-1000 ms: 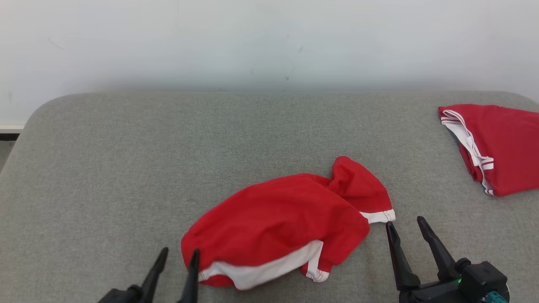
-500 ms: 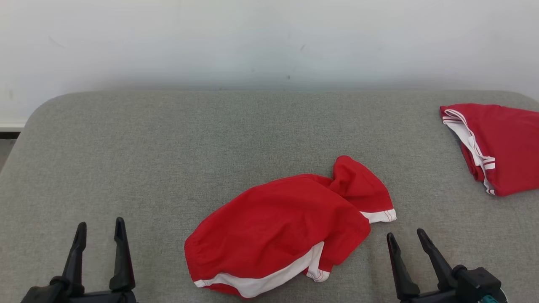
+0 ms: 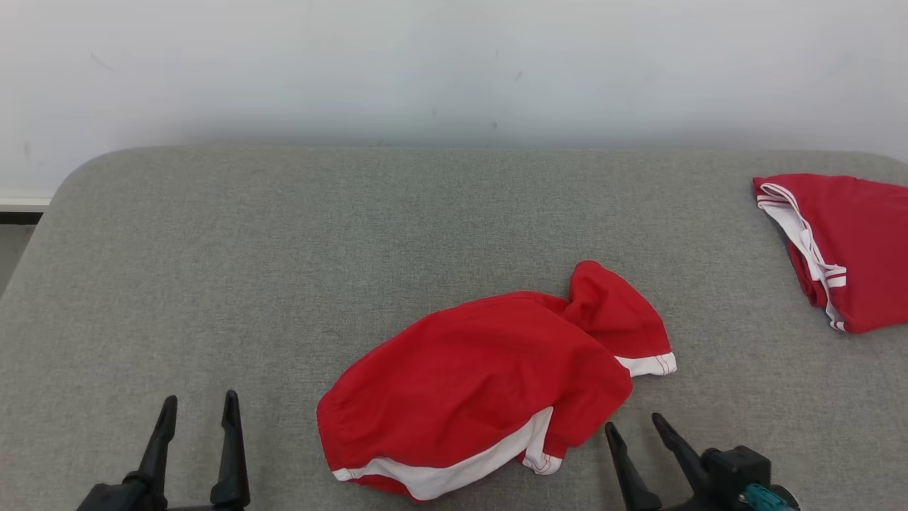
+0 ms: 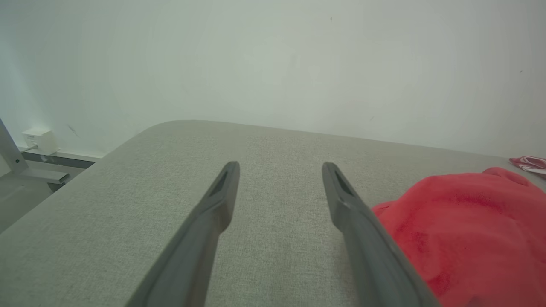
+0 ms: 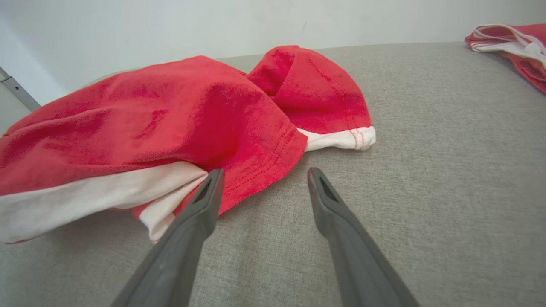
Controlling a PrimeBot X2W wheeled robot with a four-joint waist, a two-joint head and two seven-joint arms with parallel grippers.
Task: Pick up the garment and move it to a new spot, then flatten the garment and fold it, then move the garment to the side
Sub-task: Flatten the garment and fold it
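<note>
Red garment [image 3: 482, 376], white trim, lies crumpled at front centre of gray table [image 3: 284, 248]. Left end effector [image 3: 200, 397]: fingers spread wide, empty, over bare table left of garment, clear of cloth. Right end effector [image 3: 633, 422]: fingers spread wide, empty, tips just beside garment's lower right hem. Second red garment [image 3: 851, 248] at far right edge.

I can read no text, label, brand or number anywhere before me. The crumpled red-and-white cloth garment [image 3: 468, 376] shows plain fabric and stitched seams.
</note>
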